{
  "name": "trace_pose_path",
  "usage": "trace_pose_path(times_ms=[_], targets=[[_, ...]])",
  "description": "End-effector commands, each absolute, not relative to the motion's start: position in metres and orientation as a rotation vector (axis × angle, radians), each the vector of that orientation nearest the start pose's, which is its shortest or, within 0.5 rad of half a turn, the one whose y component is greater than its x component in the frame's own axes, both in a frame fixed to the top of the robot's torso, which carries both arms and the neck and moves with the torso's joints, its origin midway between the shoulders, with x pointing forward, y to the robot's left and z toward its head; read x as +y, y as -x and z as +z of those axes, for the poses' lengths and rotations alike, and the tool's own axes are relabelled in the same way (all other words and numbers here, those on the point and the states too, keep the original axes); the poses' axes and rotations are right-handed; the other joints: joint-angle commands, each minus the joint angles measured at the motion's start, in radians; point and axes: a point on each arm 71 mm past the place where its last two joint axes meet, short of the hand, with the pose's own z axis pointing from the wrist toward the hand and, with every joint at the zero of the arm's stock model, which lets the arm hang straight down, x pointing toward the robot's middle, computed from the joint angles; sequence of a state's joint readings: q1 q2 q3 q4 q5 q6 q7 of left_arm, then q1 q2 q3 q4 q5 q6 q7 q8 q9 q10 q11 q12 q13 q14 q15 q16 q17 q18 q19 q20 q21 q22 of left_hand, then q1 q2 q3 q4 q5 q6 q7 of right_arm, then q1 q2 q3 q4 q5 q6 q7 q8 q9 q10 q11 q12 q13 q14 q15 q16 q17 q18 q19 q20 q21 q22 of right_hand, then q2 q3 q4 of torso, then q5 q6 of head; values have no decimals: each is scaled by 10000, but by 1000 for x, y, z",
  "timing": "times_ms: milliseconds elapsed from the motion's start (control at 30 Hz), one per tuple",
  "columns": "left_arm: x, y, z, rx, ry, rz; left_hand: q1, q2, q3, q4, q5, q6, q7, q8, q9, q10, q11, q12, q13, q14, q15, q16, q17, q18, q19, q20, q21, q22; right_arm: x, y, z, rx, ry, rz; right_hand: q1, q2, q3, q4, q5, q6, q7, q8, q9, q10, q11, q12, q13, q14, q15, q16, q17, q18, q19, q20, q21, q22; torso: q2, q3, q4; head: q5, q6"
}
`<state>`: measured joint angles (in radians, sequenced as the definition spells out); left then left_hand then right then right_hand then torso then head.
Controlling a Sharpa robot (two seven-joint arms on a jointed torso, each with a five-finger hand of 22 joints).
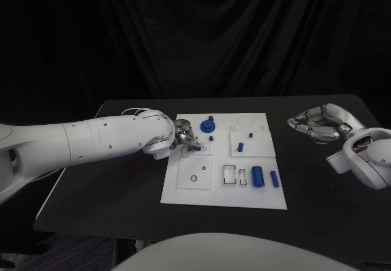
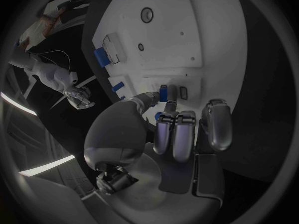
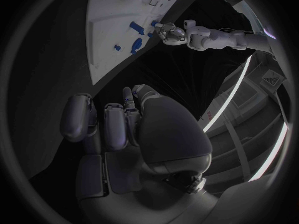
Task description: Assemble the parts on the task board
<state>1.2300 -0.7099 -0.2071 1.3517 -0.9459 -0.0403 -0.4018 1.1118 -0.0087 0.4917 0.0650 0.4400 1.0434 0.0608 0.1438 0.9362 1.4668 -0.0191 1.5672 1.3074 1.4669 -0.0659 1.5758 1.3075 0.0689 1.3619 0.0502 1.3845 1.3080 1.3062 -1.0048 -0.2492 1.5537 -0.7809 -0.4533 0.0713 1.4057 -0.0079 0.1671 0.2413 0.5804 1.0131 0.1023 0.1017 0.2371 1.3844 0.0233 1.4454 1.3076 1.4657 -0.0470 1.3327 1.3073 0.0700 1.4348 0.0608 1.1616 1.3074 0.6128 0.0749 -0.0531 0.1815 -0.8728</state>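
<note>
Left hand pinches a small blue part over the board's left side

Left silver hand [image 1: 184, 139] reaches in over the left part of the white rectangular task board [image 1: 269, 199], at about the middle of its length. In the left wrist view its fingers [image 2: 176, 133] curl downward and a small blue peg-like part [image 2: 163, 92] sits pinched between the thumb tip and a fingertip, right at the board's surface beside a small dark rectangular slot.

Right silver hand [image 1: 319, 123] hangs over the black tabletop [image 1: 106, 192] off the board's right edge, well apart from the board. Its fingers are curled inward, and the right wrist view shows nothing in them.

On the board, a round blue knob-shaped part [image 1: 208, 124] stands near the far left corner, just beyond the left hand. A small blue peg [image 1: 211, 138] stands just nearer than the knob, and a short upright blue pin [image 1: 240, 147] stands on a square plate towards the middle. A large blue cylinder [image 1: 257, 175] lies nearer the front, with a thinner blue rod [image 1: 274, 179] beside it on the right. Two rectangular cut-outs lie left of the cylinder, and a square plate with a small round hole lies at the front left.
</note>
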Motion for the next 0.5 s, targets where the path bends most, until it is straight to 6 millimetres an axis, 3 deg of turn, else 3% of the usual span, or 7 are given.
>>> trace_pose_path(times_ms=[33,500], targets=[[205,-485,-275,23423,2947,-4208,89,-51,140,-90,29,76,-97,33,11,1040,-8,36,2634,1039,-14,-50,2633,15,12,-33,21,395,-285,-468,-204,17189,-4787,8102,78,-3,-1,-75,55,14,27,-35,14,-70,-5,-43,100,305,7,-59,278,192,-99,-4,-26,1184,0,-2,-6,10,2],[201,-486,-276,23599,2835,-4117,90,-64,170,-92,-117,67,-97,26,26,1040,-7,36,2634,1039,-14,-50,2633,26,-15,-33,-13,364,-284,-469,-205,17228,-4789,8092,81,-3,1,-78,56,11,27,-37,14,-72,-5,-45,96,305,7,-59,277,191,-97,-4,-24,1185,-9,-5,-4,25,2]])
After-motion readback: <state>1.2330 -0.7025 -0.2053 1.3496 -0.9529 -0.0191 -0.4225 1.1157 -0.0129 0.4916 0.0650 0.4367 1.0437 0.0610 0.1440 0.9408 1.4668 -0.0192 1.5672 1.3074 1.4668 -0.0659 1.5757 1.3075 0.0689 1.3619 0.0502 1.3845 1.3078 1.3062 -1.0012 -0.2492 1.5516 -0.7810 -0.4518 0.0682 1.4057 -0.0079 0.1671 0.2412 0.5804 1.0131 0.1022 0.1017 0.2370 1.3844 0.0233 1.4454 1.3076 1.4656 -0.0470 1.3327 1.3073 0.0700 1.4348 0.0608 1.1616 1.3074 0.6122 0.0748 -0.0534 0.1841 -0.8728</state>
